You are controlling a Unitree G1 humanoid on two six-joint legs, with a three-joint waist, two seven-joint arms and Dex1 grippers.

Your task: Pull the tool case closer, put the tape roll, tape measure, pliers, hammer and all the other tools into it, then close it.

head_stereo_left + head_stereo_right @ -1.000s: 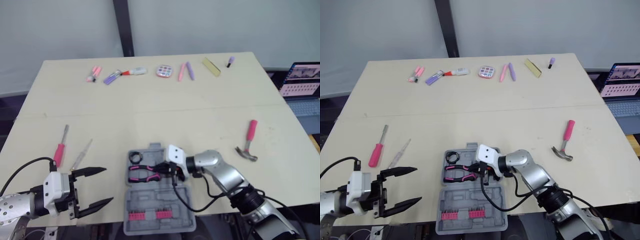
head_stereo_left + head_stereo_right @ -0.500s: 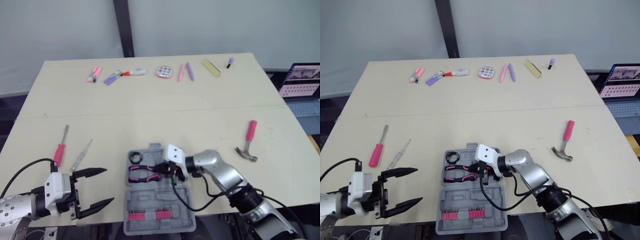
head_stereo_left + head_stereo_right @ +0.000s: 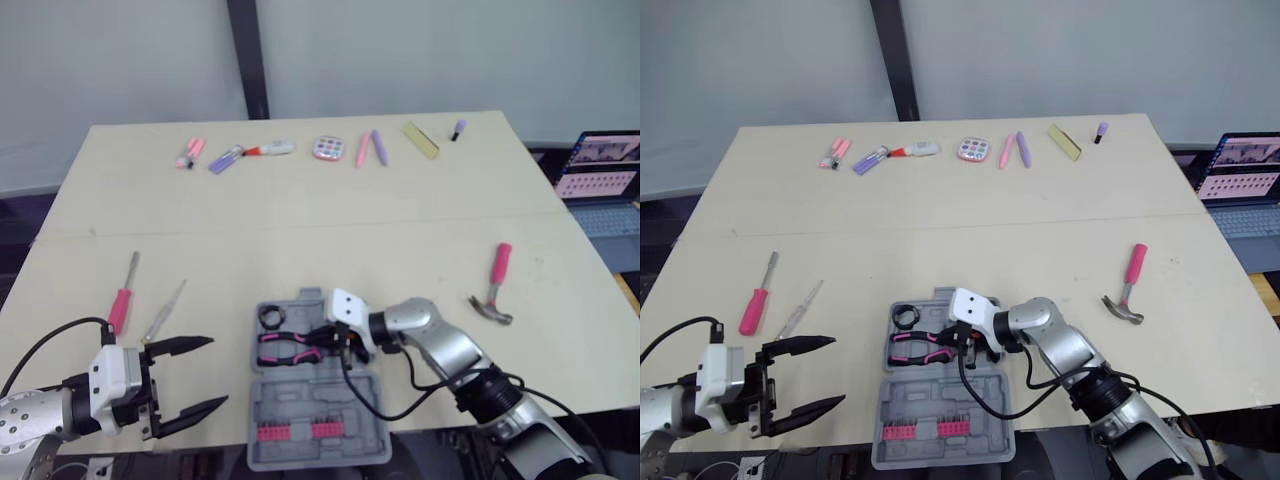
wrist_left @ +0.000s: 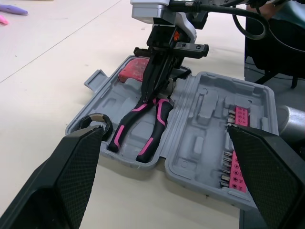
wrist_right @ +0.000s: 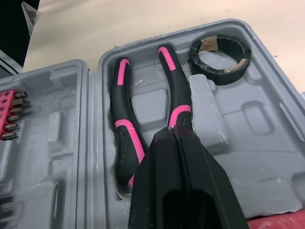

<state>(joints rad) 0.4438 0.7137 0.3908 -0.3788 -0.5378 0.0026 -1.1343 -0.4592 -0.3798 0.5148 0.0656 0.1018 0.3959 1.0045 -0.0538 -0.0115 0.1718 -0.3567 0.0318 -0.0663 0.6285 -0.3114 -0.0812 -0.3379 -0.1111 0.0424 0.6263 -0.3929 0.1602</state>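
The grey tool case (image 3: 325,395) lies open at the near table edge. In its far half lie the pink-and-black pliers (image 3: 283,346), a black tape roll (image 3: 271,316) and a red tape measure (image 4: 130,71). My right gripper (image 3: 330,338) is shut, its tips (image 5: 174,136) pressed together and resting on the pliers near their joint. My left gripper (image 3: 196,376) hangs open, left of the case, holding nothing. The pink-handled hammer (image 3: 496,283) lies to the right. A pink screwdriver (image 3: 122,297) and a clear-handled one (image 3: 163,309) lie to the left.
Pink bits (image 3: 290,431) sit in the case's near half. Pens, markers, a round paint palette (image 3: 326,147) and a yellow block (image 3: 421,137) line the far edge. A laptop (image 3: 598,166) stands beyond the table's right side.
The camera has tilted slightly. My right gripper stays shut on the spot over the pliers; the left gripper has not moved.
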